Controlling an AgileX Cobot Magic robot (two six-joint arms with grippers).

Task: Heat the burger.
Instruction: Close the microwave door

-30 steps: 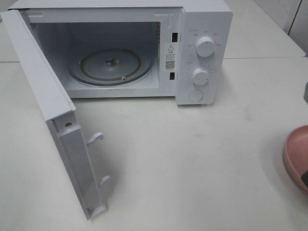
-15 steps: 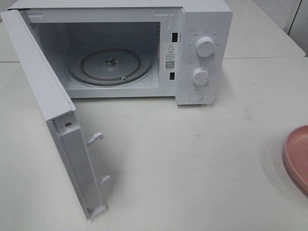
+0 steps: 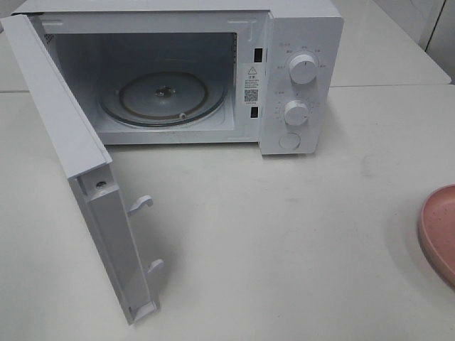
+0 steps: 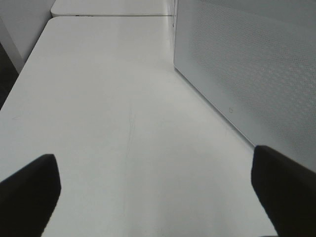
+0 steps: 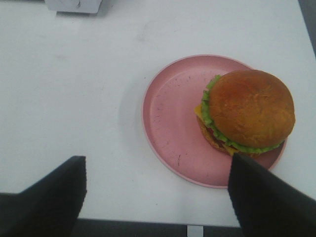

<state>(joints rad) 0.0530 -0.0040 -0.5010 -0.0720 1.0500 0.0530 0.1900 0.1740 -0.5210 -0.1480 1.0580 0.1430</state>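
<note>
Pink plate (image 5: 173,133) carrying the burger (image 5: 247,111) sits below the wide-spread right gripper (image 5: 155,197), which should descend centred and grasp the bun gently.

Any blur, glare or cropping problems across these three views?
Exterior high: sharp, evenly lit, but the pink plate is cropped at the edge and the burger is out of frame. Right wrist: burger slightly soft, no glare. Left wrist: dim, greyish, fingertips blurred.

The high camera is looking down at the open microwave (image 3: 213,78). The left wrist camera is facing forward along the table (image 4: 113,123), the right one downward over the table, sharing the pink plate (image 5: 168,128) with the high camera.
</note>
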